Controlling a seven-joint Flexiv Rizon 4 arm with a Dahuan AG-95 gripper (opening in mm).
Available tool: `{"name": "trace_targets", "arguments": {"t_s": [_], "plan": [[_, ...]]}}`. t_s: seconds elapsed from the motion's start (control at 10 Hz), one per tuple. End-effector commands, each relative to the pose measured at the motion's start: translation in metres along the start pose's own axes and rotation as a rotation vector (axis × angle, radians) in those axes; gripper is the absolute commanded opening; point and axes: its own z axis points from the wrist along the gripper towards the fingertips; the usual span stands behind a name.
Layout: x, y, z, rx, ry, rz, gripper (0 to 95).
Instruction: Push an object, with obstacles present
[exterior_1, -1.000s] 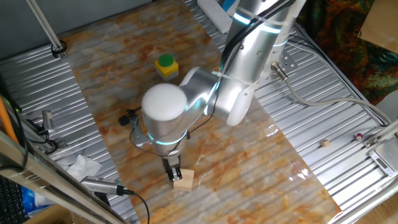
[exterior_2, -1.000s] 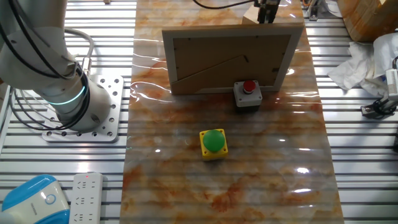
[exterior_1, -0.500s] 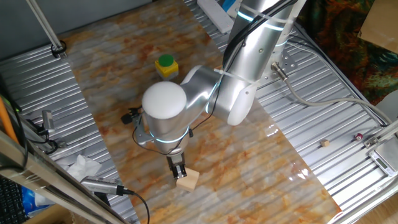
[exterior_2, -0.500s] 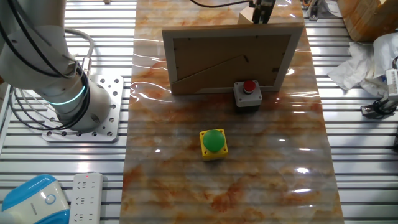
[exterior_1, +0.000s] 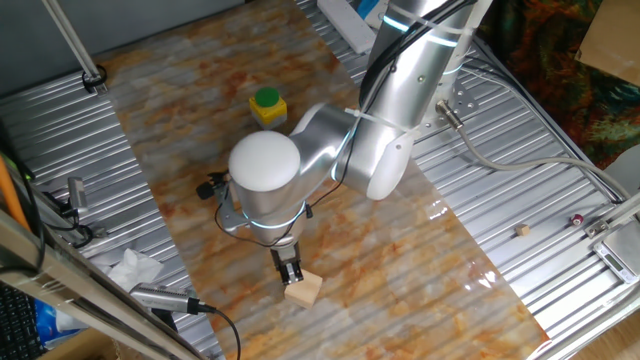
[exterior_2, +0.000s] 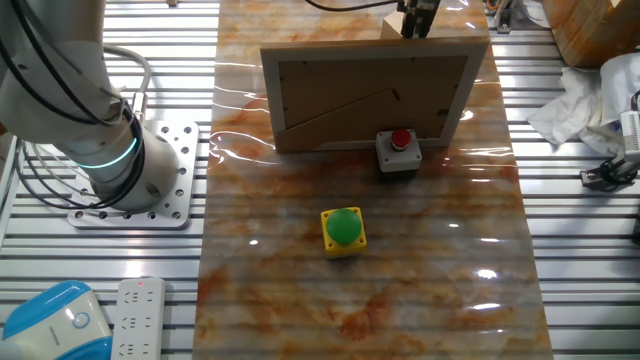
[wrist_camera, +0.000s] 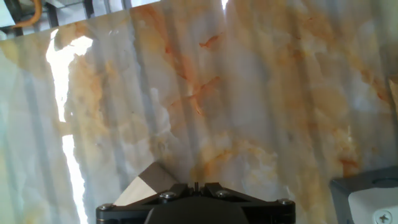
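Behind the framed panel (exterior_2: 372, 92), at the far end of the marbled mat (exterior_1: 400, 250), the wooden cube (exterior_1: 303, 291) was seen lying tilted on its flat base, with the gripper (exterior_1: 291, 272) set against its side. The fingers were together; nothing was held between them. The cube was judged light, stiff and prone to twisting on the smooth mat, so contact low and central on a flat face was thought best. The grey button box (exterior_2: 400, 151) and yellow button box (exterior_2: 344, 230) stood well apart from it.
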Motion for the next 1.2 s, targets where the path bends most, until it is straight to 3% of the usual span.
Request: {"name": "trace_targets", "arguments": {"t_s": [0.1, 1.2], "plan": [[-0.0006, 0.0005, 0.0005, 0.002, 0.002, 0.000, 0.0], [-0.0034, -0.0013, -0.0014, 0.014, 0.014, -0.052, 0.0]]}}
